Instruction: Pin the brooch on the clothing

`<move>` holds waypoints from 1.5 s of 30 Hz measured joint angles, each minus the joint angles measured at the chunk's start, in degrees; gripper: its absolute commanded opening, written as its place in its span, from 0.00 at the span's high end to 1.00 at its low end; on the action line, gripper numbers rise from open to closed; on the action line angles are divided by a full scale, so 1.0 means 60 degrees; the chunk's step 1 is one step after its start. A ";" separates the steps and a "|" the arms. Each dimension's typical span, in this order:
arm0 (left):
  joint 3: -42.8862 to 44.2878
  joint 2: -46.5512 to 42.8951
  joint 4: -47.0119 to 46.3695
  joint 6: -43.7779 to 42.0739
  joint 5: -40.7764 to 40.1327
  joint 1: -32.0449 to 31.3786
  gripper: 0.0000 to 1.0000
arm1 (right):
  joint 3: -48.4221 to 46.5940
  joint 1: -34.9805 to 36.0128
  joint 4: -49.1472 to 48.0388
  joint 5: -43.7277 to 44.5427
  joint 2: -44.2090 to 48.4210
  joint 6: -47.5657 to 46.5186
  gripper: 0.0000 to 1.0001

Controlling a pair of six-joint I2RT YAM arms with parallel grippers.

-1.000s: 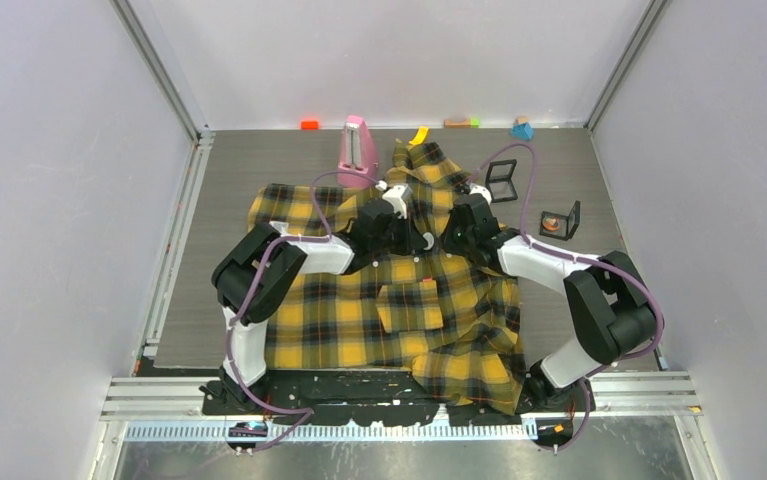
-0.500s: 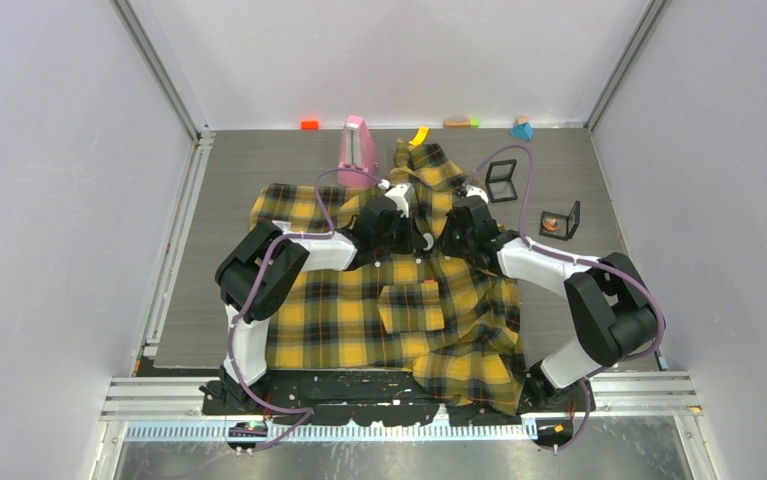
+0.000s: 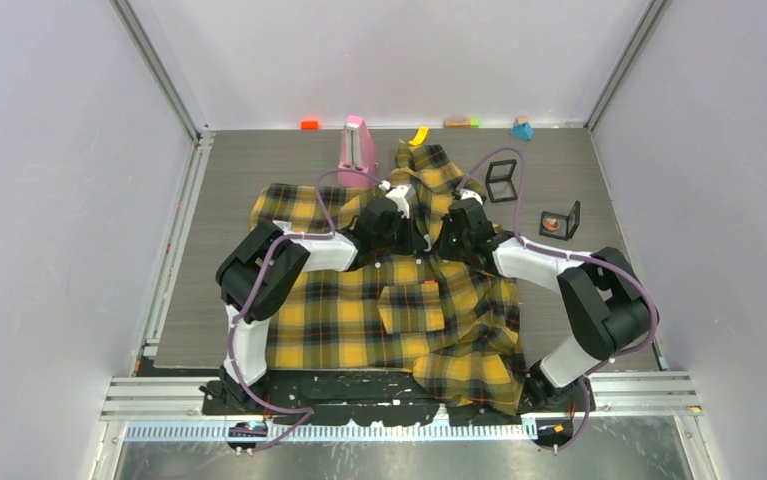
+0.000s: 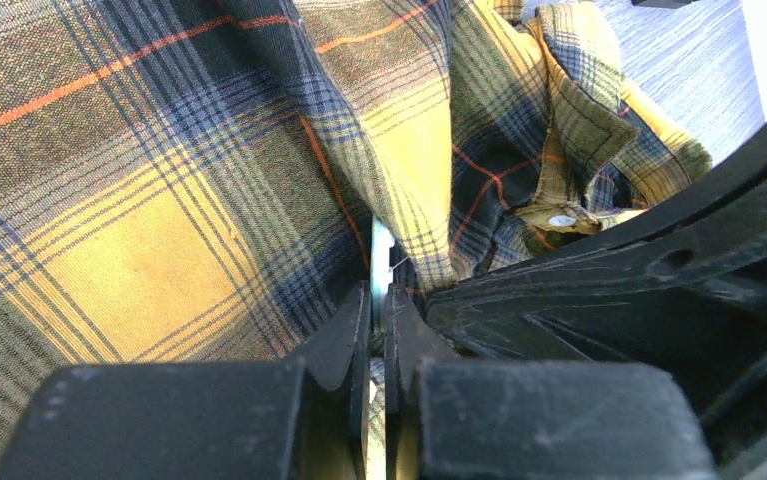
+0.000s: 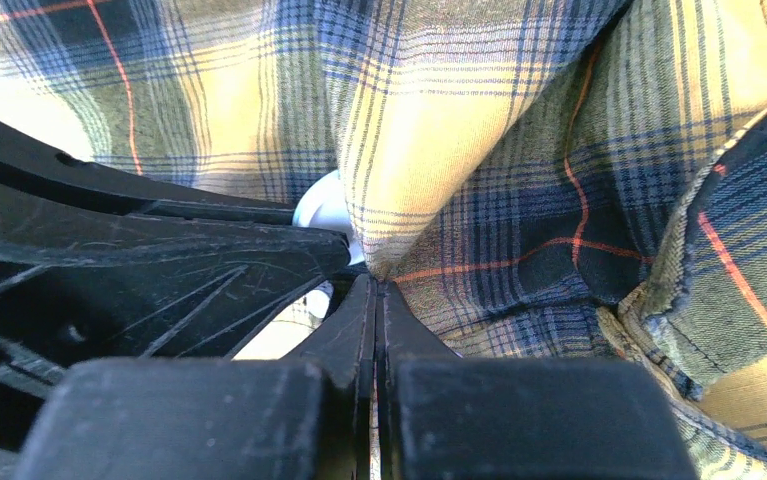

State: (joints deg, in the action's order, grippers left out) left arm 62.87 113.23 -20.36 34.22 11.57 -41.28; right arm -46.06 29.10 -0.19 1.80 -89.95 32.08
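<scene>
Two pinches: left gripper clamped on the edge-on brooch, right gripper closed on a shirt fold. Risk: fold slips free, or brooch twists and misses cloth.

Left gripper and right gripper seemingly clamped, tip-to-tip.

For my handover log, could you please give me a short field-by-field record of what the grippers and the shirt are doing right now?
shirt: yellow-and-black plaid shirt spread on the table, bunched near the collar
left gripper: shut on a thin shiny disc seen edge-on, apparently the brooch, right against the fabric
right gripper: shut on a raised fold of the shirt
spacing: both grippers close together, near the collar
elsewhere: pink object and two black square frames beyond the shirt
</scene>
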 measured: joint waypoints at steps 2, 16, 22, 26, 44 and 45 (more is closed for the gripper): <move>-0.0058 0.0000 -0.0095 0.0106 -0.0004 -0.0004 1.00 | -0.0004 0.0007 0.0000 -0.0040 -0.0138 -0.0004 0.99; -0.1067 -0.0076 -0.1676 0.1381 0.0033 0.0000 1.00 | -0.0004 0.0058 -0.0011 -0.0605 -0.0240 -0.0004 0.97; -0.1479 -0.0335 -0.2313 0.1840 0.0000 0.0036 1.00 | 0.0000 0.0058 -0.0044 -0.0965 -0.0229 0.0000 0.95; -0.1836 -0.0579 -0.2637 0.2095 -0.0004 0.0098 1.00 | 0.0015 0.0058 -0.0044 -0.1166 -0.0149 0.0033 0.90; -0.2211 -0.1290 -0.3687 0.2521 0.1362 0.0382 1.00 | 0.0889 -0.0368 0.1118 -0.1319 0.4426 0.0127 0.27; -0.2248 -0.1304 -0.3759 0.2532 0.1577 0.0415 1.00 | 0.1038 -0.0503 0.1118 -0.1337 0.4779 0.0084 0.27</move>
State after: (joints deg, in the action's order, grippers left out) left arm 49.39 105.41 -42.92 49.41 21.04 -38.79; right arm -39.83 26.09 6.52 -6.22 -61.28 32.58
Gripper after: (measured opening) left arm 0.036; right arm 0.728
